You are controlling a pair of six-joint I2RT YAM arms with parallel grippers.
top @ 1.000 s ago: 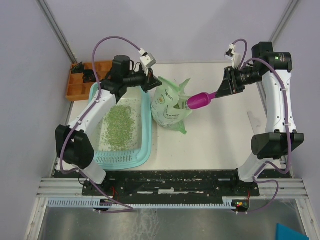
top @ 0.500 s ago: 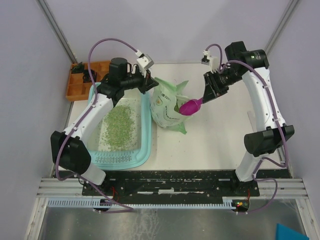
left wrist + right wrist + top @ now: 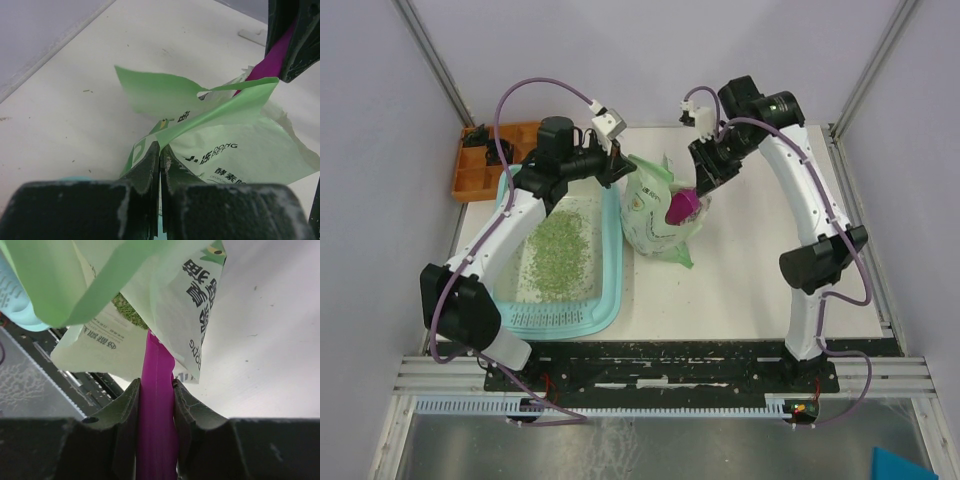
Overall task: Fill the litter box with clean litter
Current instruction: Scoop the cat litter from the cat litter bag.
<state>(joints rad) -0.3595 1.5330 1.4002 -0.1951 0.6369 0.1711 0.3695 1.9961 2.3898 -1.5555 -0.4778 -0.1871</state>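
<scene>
The light-teal litter box (image 3: 612,262) lies at the left of the table with green litter (image 3: 555,250) spread inside. A pale green printed bag (image 3: 650,215) stands just right of it. My left gripper (image 3: 623,165) is shut on the bag's upper edge (image 3: 165,131) and holds it up. My right gripper (image 3: 701,180) is shut on the handle of a magenta scoop (image 3: 681,207), whose bowl dips into the bag's open mouth. In the right wrist view the scoop (image 3: 156,390) runs between the fingers into the bag, where some litter (image 3: 129,307) shows.
An orange compartment tray (image 3: 485,165) sits at the back left beside the litter box. White tabletop lies right of the bag. A small white strip (image 3: 823,240) lies near the right arm. The black base rail (image 3: 660,355) runs along the near edge.
My right arm has swung left and tipped the scoop downward, so its bowl has gone from beside the bag into the bag's mouth. My left gripper has kept its hold on the bag.
</scene>
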